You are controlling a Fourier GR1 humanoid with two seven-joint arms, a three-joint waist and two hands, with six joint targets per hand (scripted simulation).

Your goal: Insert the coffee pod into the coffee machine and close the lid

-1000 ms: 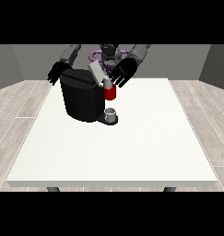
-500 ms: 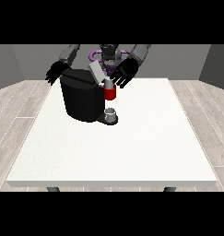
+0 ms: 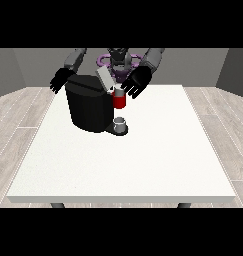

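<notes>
Front view: lid (image 3: 105,79) raised on coffee machine (image 3: 89,104); robot hand (image 3: 135,82) at view's right spread, grasping nothing. Lid judged light, rigid; best pressed at free edge.

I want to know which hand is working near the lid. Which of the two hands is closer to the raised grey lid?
The hand at the view's right: it hangs beside the raised lid, above the red part. The hand at the view's left is behind the coffee machine.

Even, bright, diffuse light falls on the white table (image 3: 143,165), with only faint shadows and no glare.
</notes>
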